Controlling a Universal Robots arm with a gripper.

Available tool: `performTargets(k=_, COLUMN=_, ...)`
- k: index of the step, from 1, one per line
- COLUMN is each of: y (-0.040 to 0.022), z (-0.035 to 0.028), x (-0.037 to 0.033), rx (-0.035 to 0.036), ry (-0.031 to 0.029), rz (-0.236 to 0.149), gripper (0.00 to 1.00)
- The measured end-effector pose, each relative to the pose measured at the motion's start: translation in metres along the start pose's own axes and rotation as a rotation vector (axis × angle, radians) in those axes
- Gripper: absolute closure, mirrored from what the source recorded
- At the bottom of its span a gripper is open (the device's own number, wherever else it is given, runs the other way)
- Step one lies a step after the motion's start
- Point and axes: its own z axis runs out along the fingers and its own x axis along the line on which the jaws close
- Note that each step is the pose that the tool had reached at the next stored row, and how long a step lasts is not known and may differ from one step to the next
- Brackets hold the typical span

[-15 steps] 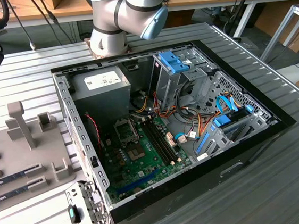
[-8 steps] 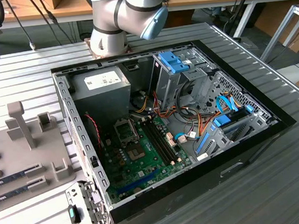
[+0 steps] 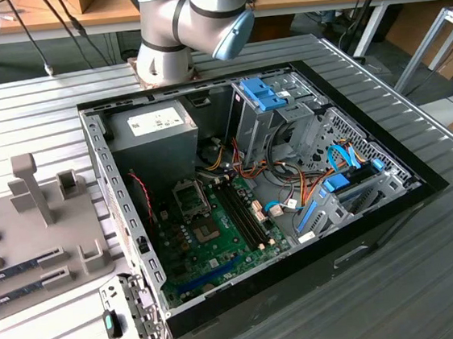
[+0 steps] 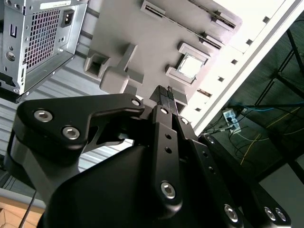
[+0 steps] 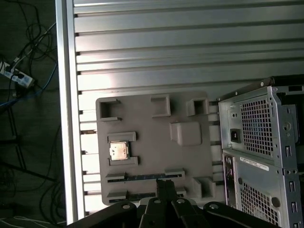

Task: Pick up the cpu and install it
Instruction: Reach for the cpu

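The cpu (image 5: 118,150) is a small square chip with a silver-grey top. It lies flat in a raised holder on the grey fixture plate (image 5: 152,137), beside the computer case. In the second wrist view the cpu (image 4: 191,66) sits just beyond my gripper (image 4: 165,91). The gripper (image 5: 165,183) hovers above the plate's edge, apart from the chip. Its fingers are shut together with nothing between them. In the exterior view the silver socket frame (image 3: 190,196) lies on the green motherboard (image 3: 218,239) inside the open case.
The open computer case (image 3: 376,202) holds a power supply (image 3: 154,136), drive cages and cables. Its rear metal wall (image 5: 261,142) stands close to the plate. Memory sticks (image 3: 22,264) lie in slots on the plate. The slatted table's edge (image 5: 66,118) drops to floor cables.
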Motion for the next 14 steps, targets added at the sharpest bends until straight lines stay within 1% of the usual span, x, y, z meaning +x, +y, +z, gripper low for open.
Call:
performTargets(k=8, y=-0.0005, z=-0.0001, x=0.0068, rx=0.0, ry=0.0, rz=0.0, gripper=0.89)
performTargets(k=14, y=-0.0008, z=-0.0002, x=0.0104, rx=0.0, ry=0.0, rz=0.0, gripper=0.89)
